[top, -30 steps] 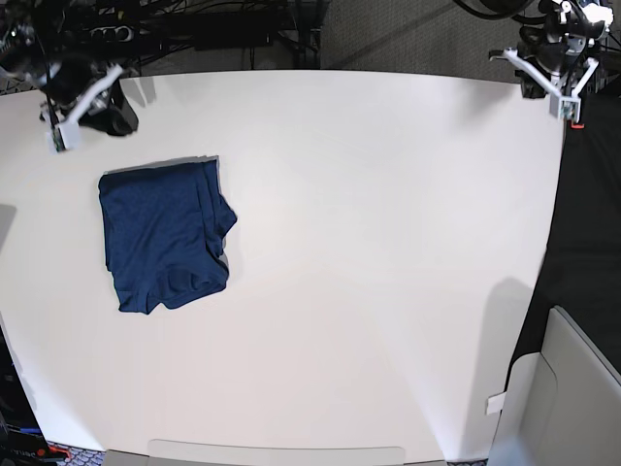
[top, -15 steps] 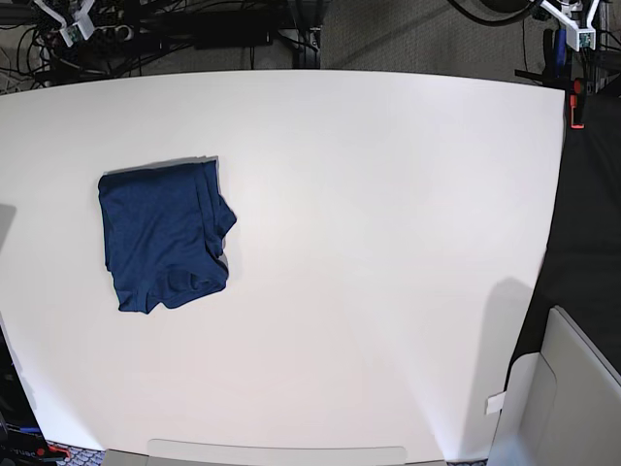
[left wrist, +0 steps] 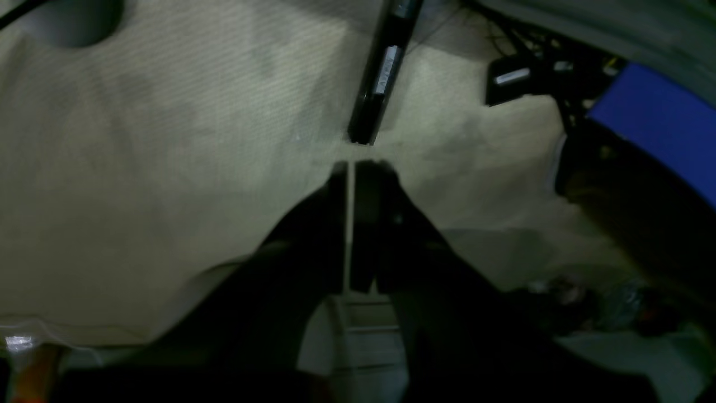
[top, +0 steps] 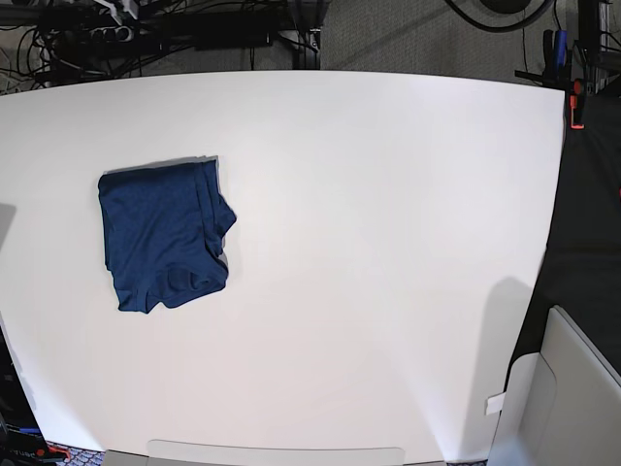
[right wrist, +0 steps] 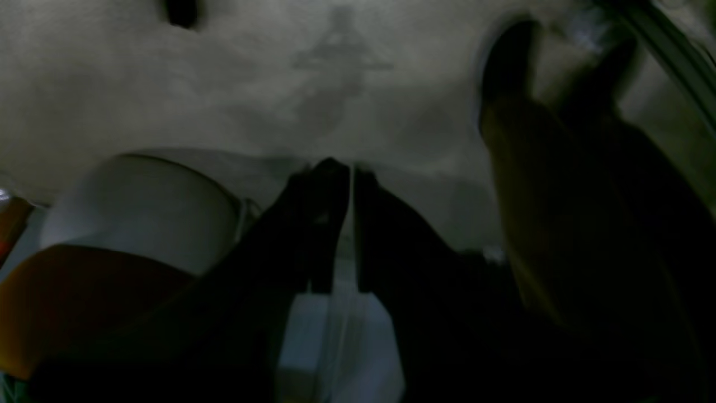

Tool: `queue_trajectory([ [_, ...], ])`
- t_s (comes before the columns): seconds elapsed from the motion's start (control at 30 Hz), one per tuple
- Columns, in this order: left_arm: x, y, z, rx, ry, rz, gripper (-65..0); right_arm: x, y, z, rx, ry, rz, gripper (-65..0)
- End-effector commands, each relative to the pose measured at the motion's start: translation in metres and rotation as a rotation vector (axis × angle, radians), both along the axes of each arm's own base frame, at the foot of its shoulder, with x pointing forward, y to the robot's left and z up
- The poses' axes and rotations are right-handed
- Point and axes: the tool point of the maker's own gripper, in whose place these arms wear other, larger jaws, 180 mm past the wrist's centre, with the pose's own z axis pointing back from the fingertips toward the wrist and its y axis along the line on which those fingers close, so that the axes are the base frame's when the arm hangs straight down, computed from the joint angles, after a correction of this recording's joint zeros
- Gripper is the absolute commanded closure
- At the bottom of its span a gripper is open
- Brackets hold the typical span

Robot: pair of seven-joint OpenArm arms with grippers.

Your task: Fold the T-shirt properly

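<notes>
Both arms have swung off the tabletop since a second ago, when their white fingers hung over its far corners; from the base view I now see neither of them over the work surface. My left end effector shows in its wrist view with the dark fingers pressed together, only a thin bright line between them, and nothing in them; beyond it lies grey carpeted floor with a black bar and a blue panel at the edge. My right end effector looks much the same, fingers nearly touching and empty, though that view is dim and blurred, so I would not swear to the last sliver of gap. I judge both are moving clear so the cloth is left undisturbed.

Out on the white tabletop the T-shirt lies on the left part of the base view, nearer the back edge than the front, folded into a compact dark blue block. Its right edge is uneven, with a layer bulging out and a rounded lower corner, so the fold reads to me as done but not crisp. Nothing else rests on the tabletop and nothing blocks a return; cables crowd the floor behind it, and a pale bin stands off the front right corner
</notes>
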Motion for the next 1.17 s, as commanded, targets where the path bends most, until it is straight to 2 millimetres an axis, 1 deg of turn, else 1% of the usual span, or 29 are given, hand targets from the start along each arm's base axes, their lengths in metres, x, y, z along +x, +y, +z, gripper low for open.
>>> queue_trajectory([
  [0.0,-0.002,-0.002,-0.006,-0.007,0.011,-0.013,0.0,0.000,-0.001,-0.007,0.003,0.019,0.015,-4.8],
  [0.1,0.003,-0.019,-0.028,-0.044,0.029,-0.019,0.0,0.013,0.026,-0.041,0.092,0.014,0.013,-4.8],
  [0.13,0.003,-0.022,-0.034,-0.051,0.038,-0.013,0.0,0.015,0.035,-0.050,0.121,0.018,0.014,-4.8],
  [0.2,0.004,-0.036,-0.048,-0.074,0.038,0.017,0.0,0.020,0.054,-0.068,0.182,0.013,0.010,-4.9],
  [0.23,0.006,-0.039,-0.054,-0.078,0.028,0.032,0.0,0.020,0.063,-0.075,0.209,0.014,0.010,-4.9],
  [0.3,0.009,-0.048,-0.065,-0.087,0.006,0.040,0.0,0.031,0.080,-0.086,0.263,-0.012,0.011,-4.9],
  [0.37,0.010,-0.057,-0.076,-0.089,-0.011,0.007,0.0,0.044,0.095,-0.093,0.308,-0.054,-0.003,-4.9],
  [0.43,0.009,-0.049,-0.085,-0.048,0.006,-0.013,0.0,0.059,0.107,-0.101,0.296,-0.113,-0.060,-4.9],
  [0.47,0.009,-0.049,-0.089,-0.033,0.015,-0.007,0.0,0.067,0.110,-0.106,0.273,-0.138,-0.076,-4.9],
  [0.53,0.005,-0.049,-0.093,-0.017,0.035,0.002,0.0,0.076,0.114,-0.113,0.230,-0.166,-0.065,-4.9],
  [0.57,0.003,-0.058,-0.094,-0.026,0.040,0.007,0.0,0.079,0.123,-0.116,0.222,-0.183,-0.049,-4.9],
  [0.67,0.019,-0.073,-0.099,-0.045,0.019,0.023,0.0,0.082,0.146,-0.123,0.201,-0.220,0.024,-4.9],
  [0.73,0.027,-0.088,-0.101,-0.068,0.013,0.032,0.0,0.081,0.157,-0.127,0.180,-0.232,0.053,-4.9],
  [0.77,0.032,-0.094,-0.101,-0.076,0.006,0.035,0.0,0.083,0.162,-0.128,0.165,-0.243,0.060,-4.9],
  [0.9,0.050,-0.114,-0.102,-0.108,-0.022,0.048,0.0,0.083,0.166,-0.131,0.116,-0.269,0.047,-4.9],
  [0.93,0.053,-0.114,-0.102,-0.107,-0.029,0.053,0.0,0.084,0.166,-0.131,0.112,-0.274,0.045,-4.9],
  [1.0,0.059,-0.121,-0.102,-0.116,-0.042,0.058,0.0,0.085,0.165,-0.132,0.107,-0.282,0.043,-4.9],
  [1.07,0.061,-0.120,-0.102,-0.115,-0.045,0.059,0.0,0.086,0.165,-0.131,0.105,-0.284,0.041,-4.9],
  [1.13,0.073,-0.121,-0.103,-0.117,-0.063,0.055,0.0,0.089,0.164,-0.131,0.105,-0.290,0.038,-4.9],
])
